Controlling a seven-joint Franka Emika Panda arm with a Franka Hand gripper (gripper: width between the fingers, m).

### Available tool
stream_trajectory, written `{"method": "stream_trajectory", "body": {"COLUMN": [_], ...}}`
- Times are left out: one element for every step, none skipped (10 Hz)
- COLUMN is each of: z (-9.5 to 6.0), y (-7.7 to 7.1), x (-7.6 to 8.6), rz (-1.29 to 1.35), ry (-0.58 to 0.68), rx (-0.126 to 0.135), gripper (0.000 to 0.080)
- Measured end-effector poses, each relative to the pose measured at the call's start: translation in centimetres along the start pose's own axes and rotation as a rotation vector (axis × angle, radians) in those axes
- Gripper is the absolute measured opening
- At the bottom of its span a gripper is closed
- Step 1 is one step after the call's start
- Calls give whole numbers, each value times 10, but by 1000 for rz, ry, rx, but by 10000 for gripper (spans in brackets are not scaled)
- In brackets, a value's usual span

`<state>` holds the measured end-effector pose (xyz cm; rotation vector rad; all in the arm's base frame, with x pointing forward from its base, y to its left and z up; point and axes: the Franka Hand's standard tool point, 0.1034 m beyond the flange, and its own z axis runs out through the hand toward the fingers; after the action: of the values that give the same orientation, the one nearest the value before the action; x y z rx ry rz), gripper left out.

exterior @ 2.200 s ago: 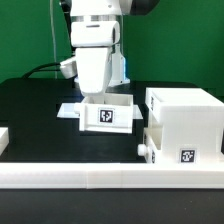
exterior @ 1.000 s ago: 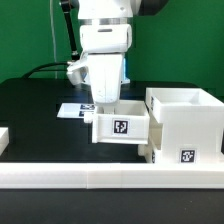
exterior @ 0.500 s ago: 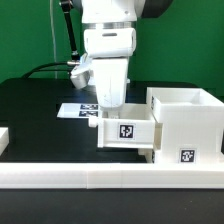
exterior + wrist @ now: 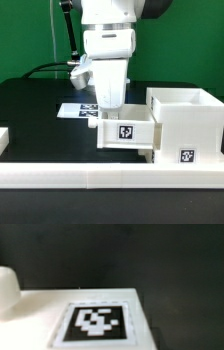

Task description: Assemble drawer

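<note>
**Tray at housing side**

Gripper [image 4: 112,112] reaches down into the small tray [image 4: 127,133]; fingers hidden, grip state can't be told. Tray's right end touches the tall housing [image 4: 186,125] on the exterior view's right. Marker board [image 4: 76,110] lies behind. Wrist view: blurred tag [image 4: 97,321].

White tagged tray [image 4: 126,133] upright, against tall housing [image 4: 186,125].

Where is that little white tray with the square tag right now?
In the exterior view the small tray sits near the middle, under the pincer, its right end against the tall housing, just ahead of the marker board.
</note>
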<state>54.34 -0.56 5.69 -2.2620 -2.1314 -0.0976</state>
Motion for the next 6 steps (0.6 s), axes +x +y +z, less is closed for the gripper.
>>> {"method": "stream_trajectory", "body": {"z": [0, 0, 0, 0, 0, 0], "y": [-1, -2, -2, -2, -2, -2], "x": [3, 4, 5, 4, 4, 4], "rz": [-5, -7, -7, -6, -6, -6], "ry": [0, -1, -1, -1, -1, -1], "rx": [10, 22, 25, 24, 24, 24], "gripper": [42, 42, 42, 42, 42, 42]}}
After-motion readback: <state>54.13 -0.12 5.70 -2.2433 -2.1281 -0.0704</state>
